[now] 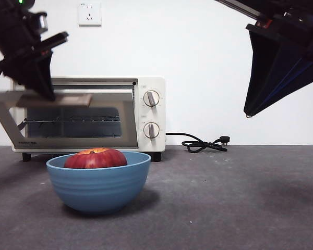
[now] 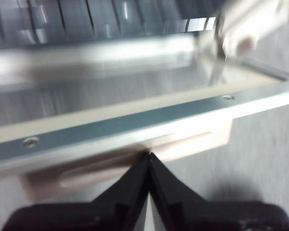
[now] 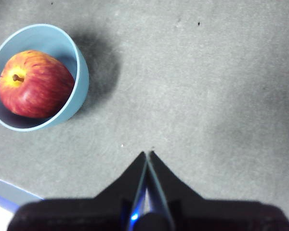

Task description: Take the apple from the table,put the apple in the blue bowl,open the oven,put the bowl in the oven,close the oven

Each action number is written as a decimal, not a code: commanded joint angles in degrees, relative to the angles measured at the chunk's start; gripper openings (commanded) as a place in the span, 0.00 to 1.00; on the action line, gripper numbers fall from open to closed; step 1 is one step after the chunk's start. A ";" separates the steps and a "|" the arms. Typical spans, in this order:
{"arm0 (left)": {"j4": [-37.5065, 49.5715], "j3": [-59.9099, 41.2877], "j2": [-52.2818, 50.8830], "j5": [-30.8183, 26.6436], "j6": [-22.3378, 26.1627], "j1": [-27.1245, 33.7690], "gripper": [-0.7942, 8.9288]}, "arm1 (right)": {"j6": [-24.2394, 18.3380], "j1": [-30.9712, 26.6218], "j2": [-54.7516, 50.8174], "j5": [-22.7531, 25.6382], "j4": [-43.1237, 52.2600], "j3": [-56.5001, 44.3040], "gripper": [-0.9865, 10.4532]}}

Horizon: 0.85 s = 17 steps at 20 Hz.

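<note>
The red apple [image 1: 96, 158] [image 3: 33, 84] lies inside the blue bowl [image 1: 99, 185] [image 3: 82, 72], which stands on the grey table [image 1: 240, 198] in front of the cream oven [image 1: 151, 112]. The oven's glass door [image 1: 68, 122] is tilted partly open and looks blurred. My left gripper [image 1: 41, 88] [image 2: 149, 154] is shut, its tips pressed against the tan handle [image 1: 55, 99] [image 2: 192, 142] at the door's top edge. High on the right, my right gripper [image 1: 248, 113] [image 3: 148, 153] hangs shut and holds nothing, well away from the bowl.
A black power cord [image 1: 203, 144] with its plug lies on the table to the right of the oven. A white wall socket [image 1: 89, 13] sits above the oven. Two knobs [image 1: 151, 98] are on the oven's right panel.
</note>
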 commanded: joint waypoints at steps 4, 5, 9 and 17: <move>3.45 -3.58 3.72 -3.37 -1.07 0.09 0.08 | -0.52 0.00 -0.04 0.02 0.15 -0.63 0.08; 3.56 -3.80 3.72 -3.37 -1.07 0.04 0.08 | -0.52 0.00 -0.04 0.02 0.17 -0.63 0.08; 4.55 -5.44 3.72 -3.37 -1.09 -0.13 0.08 | -0.68 0.00 -0.04 0.04 0.17 -0.63 0.08; 8.44 -12.85 3.69 -3.37 -1.25 -0.92 0.08 | -1.86 0.00 -0.04 0.85 0.20 -0.63 0.08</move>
